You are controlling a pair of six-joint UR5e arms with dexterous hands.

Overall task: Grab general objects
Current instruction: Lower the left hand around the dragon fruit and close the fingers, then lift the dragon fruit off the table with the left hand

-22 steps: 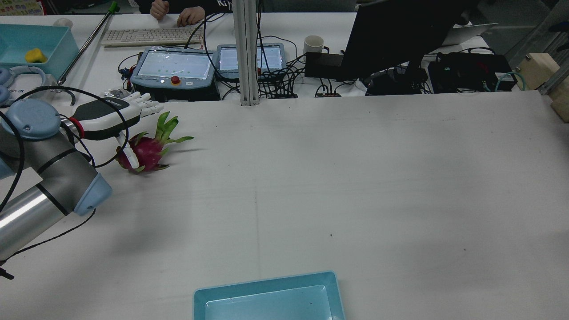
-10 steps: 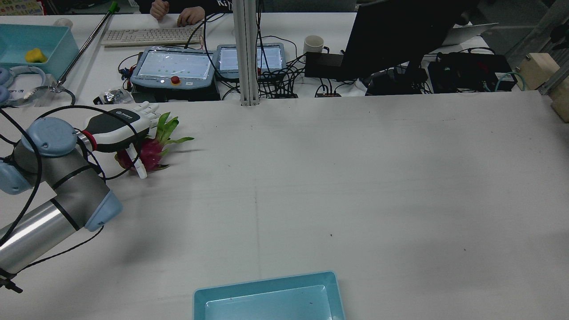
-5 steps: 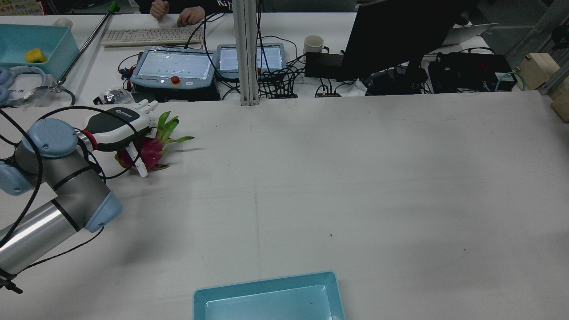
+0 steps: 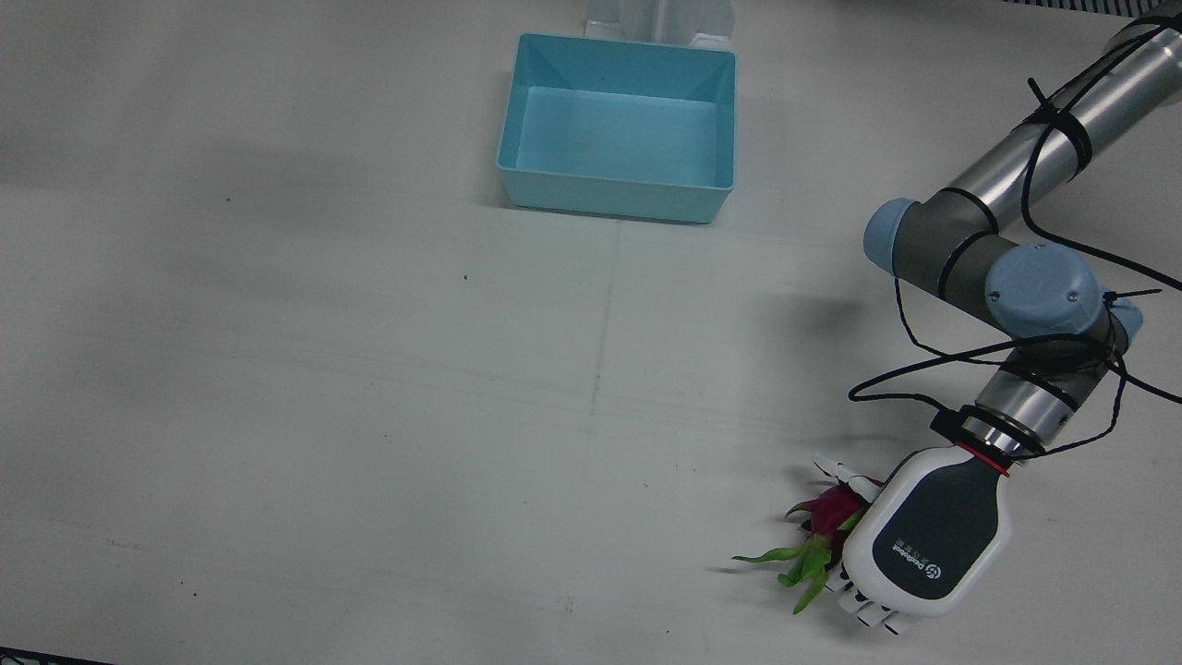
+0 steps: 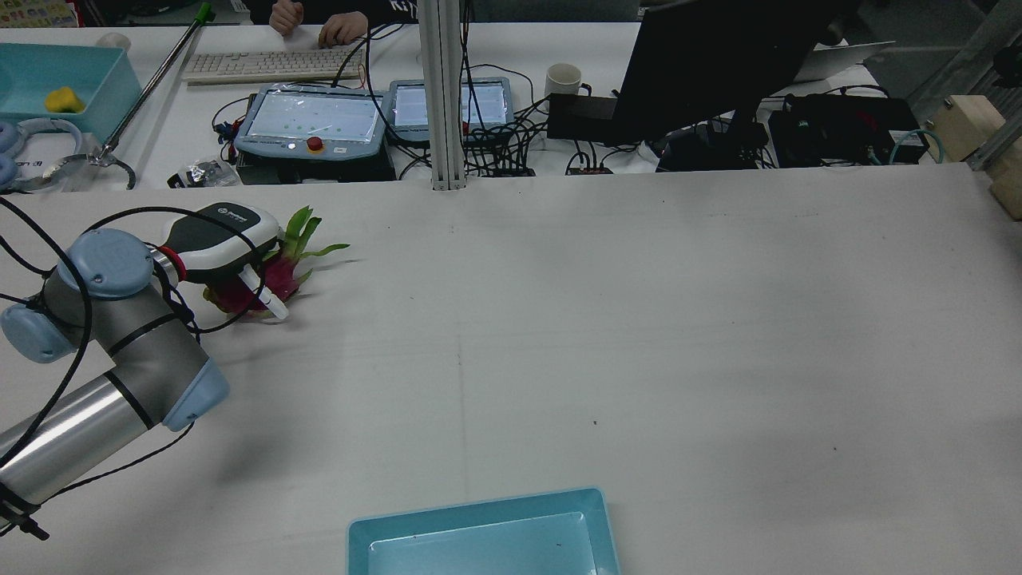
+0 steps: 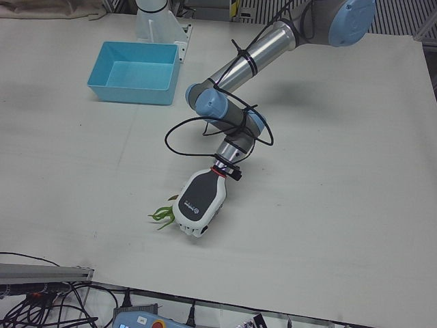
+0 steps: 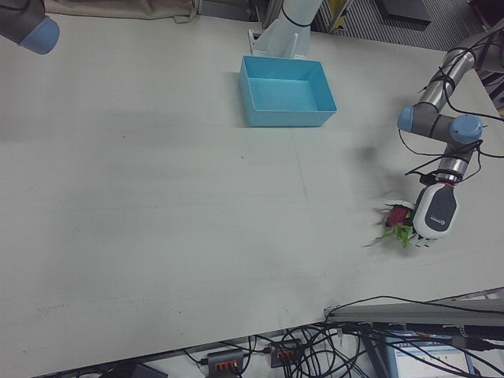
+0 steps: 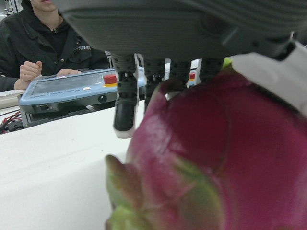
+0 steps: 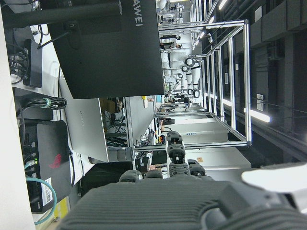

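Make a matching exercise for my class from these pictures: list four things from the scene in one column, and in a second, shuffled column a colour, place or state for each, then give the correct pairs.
Things:
1. dragon fruit
2. blue bin
3. left hand
4. mug

Descriptions:
A. white, on the far desk beside the monitor
B. empty, at the robot's edge of the table
C. magenta with green leafy tips
D. fingers curled down over the fruit

Pairs: 1-C, 2-B, 3-D, 4-A
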